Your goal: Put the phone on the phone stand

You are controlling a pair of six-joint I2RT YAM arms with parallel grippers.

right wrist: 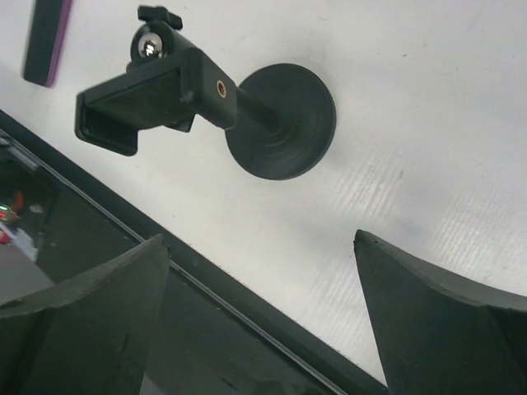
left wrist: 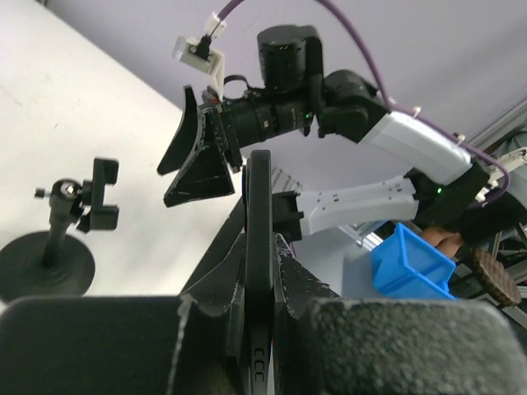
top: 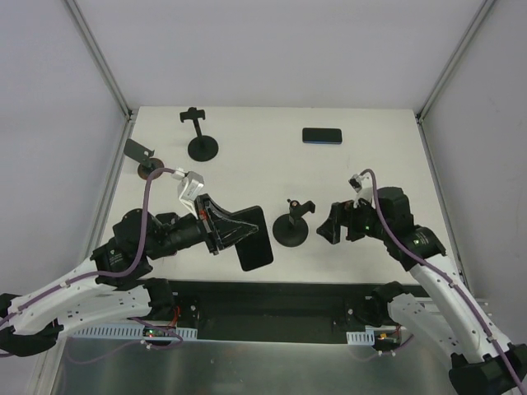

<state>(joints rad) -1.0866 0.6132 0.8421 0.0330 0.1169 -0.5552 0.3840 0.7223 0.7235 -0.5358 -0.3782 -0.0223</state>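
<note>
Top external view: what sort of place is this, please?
Probably a robot test cell in a lab: a white table enclosed by plain grey panels on metal posts, with two robot arms.

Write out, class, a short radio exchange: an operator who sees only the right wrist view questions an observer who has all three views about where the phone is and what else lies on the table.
Operator: My right gripper is open and faces a stand. Where is the phone?
Observer: The left gripper is shut on the phone, just left of that stand in the top view.
Operator: Is anything else lying out there?
Observer: A second phone lies flat near the far edge of the table.
</note>
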